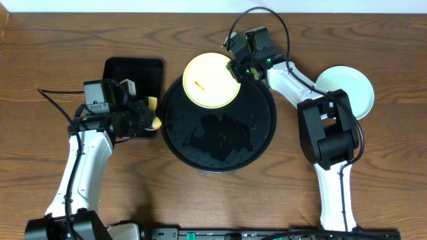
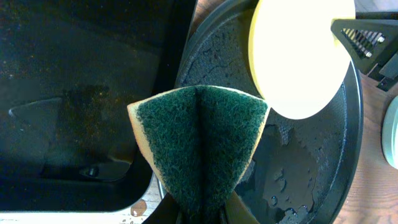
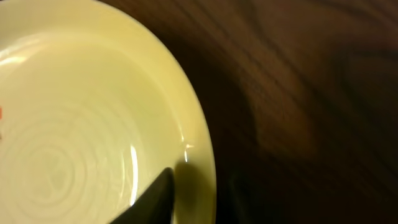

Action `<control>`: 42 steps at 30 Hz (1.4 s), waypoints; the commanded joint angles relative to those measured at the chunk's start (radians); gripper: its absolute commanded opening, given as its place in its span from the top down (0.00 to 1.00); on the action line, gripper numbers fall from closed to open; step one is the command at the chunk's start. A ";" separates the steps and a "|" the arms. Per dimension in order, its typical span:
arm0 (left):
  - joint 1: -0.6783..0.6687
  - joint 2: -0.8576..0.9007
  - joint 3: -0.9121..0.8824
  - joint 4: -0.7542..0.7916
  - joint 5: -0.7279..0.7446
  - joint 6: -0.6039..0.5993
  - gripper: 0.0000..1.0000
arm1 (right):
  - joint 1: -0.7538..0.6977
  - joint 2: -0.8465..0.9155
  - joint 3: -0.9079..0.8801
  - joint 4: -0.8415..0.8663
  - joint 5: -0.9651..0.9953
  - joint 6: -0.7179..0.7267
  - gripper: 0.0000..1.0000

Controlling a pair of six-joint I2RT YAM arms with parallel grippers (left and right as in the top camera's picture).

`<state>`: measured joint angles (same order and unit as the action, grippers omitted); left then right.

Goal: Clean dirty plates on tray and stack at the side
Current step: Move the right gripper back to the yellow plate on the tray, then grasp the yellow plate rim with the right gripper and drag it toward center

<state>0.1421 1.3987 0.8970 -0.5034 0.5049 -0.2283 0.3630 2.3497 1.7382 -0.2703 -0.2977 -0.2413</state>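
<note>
The right gripper (image 1: 235,67) is pinching the yellow plate (image 1: 210,81) by its rim, one finger (image 3: 155,199) lying over the inner lip in the right wrist view. It is holding the plate over the far edge of the tray (image 1: 200,143), and the plate looks raised and tipped rather than lying flat. An orange smear (image 1: 199,84) is showing on the plate's face, so this plate is reading as not yet cleaned.

The left gripper (image 1: 150,115) is squeezing a folded sponge (image 2: 199,143), green scouring side out, just left of the tray, at the gap between it and the small tray (image 1: 133,73). The sponge is sitting apart from the yellow plate, not touching it. Water drops (image 2: 280,186) are glistening on the tray's glossy floor.

A mint plate (image 1: 345,90) is resting on the table (image 1: 53,40) well to the right of the tray, partly hidden by the right arm. It looks free of smears, so it is probably done and set aside; whether a second plate is lying under it cannot be told. No other plate is lying on the tray.

As a judgement, the task is somewhere past its start: at least one plate appears finished, the yellow one is waiting for wiping, and it will then need stacking on the mint plate.

No brand, label or writing is readable anywhere in these views.
</note>
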 commanded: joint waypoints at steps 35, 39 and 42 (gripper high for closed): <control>0.002 -0.002 -0.003 0.041 -0.016 0.091 0.92 | 0.095 -0.353 -0.248 -0.623 0.137 0.744 0.99; 0.002 -0.002 -0.003 0.037 -0.016 0.091 0.92 | 0.135 -0.353 -0.318 -0.533 0.153 0.801 0.94; 0.002 -0.002 -0.003 0.037 -0.016 0.091 0.92 | 0.156 -0.353 -0.332 -0.508 0.185 0.785 0.80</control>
<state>0.1421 1.3987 0.8970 -0.4660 0.4873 -0.1558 0.5003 1.9911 1.4120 -0.7933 -0.1505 0.5018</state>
